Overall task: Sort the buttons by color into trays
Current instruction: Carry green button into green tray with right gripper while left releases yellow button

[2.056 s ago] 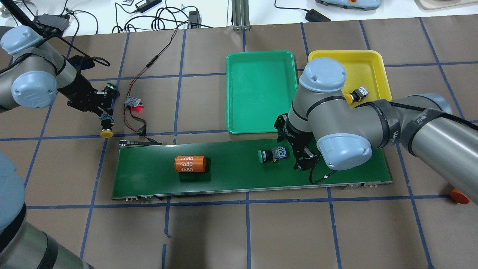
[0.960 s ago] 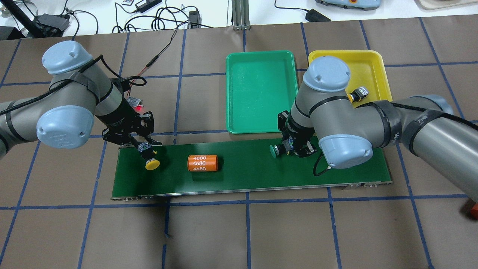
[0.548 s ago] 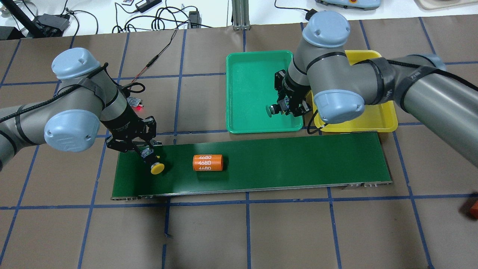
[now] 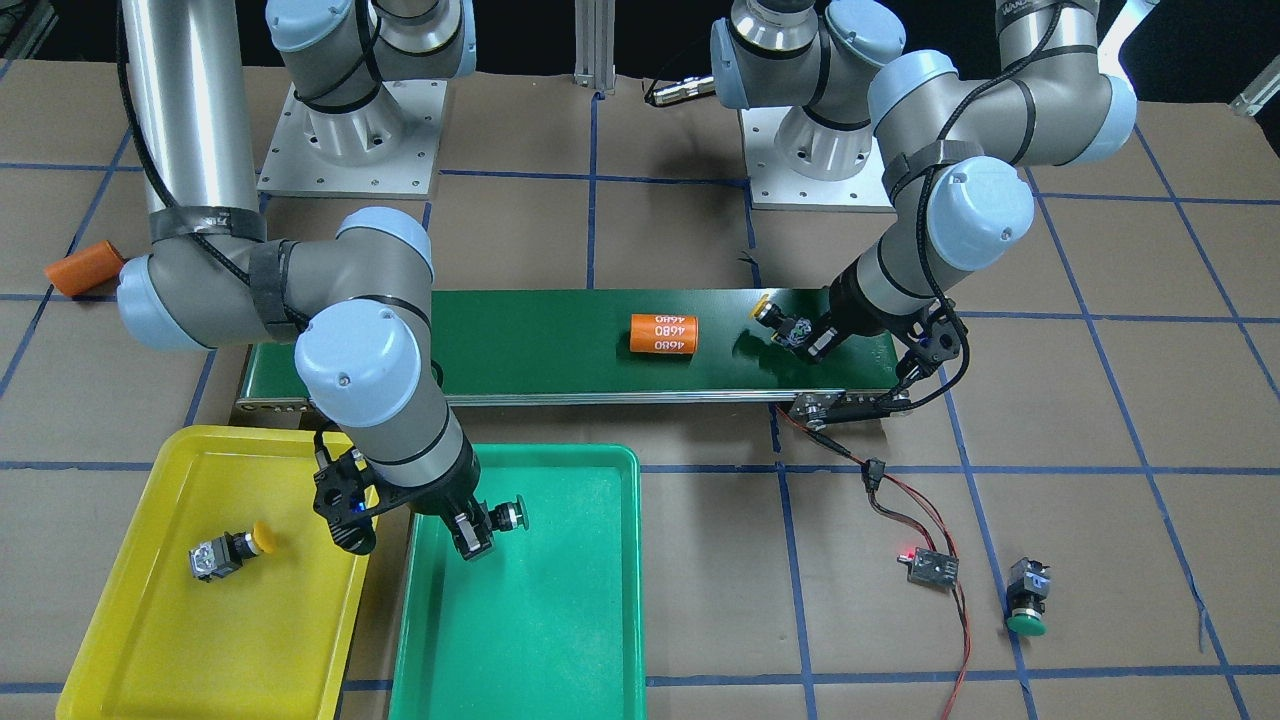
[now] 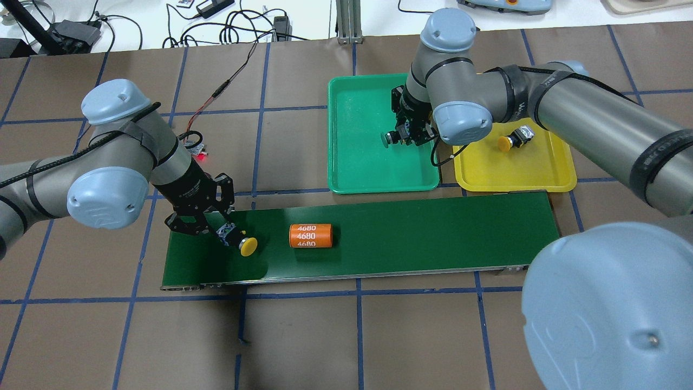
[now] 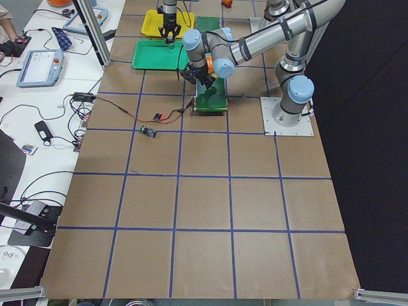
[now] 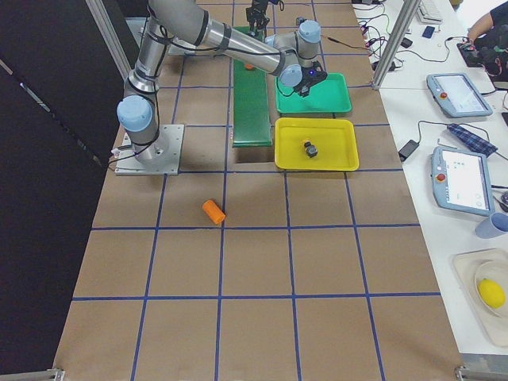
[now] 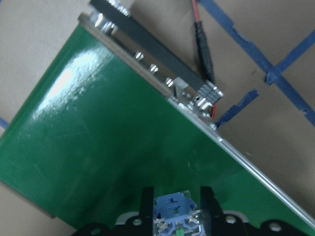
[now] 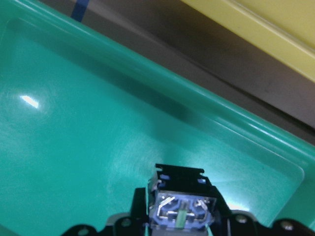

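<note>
The left gripper (image 5: 228,234) is held low and tilted, jaws closed on a yellow-capped button (image 5: 248,246) jutting past the fingertips. The right gripper (image 5: 405,136) is pointed downward, jaws clamped on a green-capped button (image 5: 385,140) projecting sideways.

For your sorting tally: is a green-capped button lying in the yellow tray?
No, the only button lying in the yellow tray has a yellow cap.

Left wrist: yellow button (image 8: 173,214) cut off at 6 o'clock, cap unseen. Right wrist: held green button (image 9: 181,211) likewise. Overhead: left arm (image 5: 108,162) covers loose green button (image 4: 1027,600).
</note>
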Robot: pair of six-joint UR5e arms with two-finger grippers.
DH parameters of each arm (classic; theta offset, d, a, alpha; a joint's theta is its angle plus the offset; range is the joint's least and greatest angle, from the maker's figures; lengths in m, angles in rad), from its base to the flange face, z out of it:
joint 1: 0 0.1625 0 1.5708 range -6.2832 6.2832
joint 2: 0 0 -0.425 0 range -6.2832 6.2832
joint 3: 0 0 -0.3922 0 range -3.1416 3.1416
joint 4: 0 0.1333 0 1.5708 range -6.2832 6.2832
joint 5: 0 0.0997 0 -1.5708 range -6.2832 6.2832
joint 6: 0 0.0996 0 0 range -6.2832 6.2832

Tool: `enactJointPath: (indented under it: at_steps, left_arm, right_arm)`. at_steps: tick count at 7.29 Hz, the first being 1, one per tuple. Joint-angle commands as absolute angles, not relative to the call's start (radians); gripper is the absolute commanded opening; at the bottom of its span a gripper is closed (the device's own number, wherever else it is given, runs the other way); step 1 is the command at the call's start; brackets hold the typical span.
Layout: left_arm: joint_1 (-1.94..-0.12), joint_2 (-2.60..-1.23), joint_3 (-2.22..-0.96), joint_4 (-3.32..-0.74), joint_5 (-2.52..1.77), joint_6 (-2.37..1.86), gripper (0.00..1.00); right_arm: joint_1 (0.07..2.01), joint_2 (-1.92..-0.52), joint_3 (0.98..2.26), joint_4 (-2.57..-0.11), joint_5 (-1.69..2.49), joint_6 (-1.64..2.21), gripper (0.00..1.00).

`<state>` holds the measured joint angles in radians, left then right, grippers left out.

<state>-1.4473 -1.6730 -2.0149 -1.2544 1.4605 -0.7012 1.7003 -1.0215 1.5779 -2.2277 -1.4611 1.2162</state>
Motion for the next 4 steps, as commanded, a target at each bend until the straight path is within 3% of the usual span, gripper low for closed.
enactJointPath:
  at_steps: [1, 2, 4]
  left_arm:
    - [-1.447, -1.675, -2.019, -1.258, 1.462, -0.703, 0.92]
    - [-1.444, -1.664, -2.008, -1.261, 1.457, -0.7, 1.0]
    - [-1.422, -1.657, -1.965, -1.256, 1.506, -0.589, 1.0]
  right_arm:
    - [1.671, -0.945, 1.571, -2.243, -1.447, 1.215, 0.0]
    - [1.664, -0.942, 1.569, -2.249, -1.415, 1.223, 0.0]
    - [1.646, -0.95, 1.56, -2.249, -1.397, 1.221, 0.0]
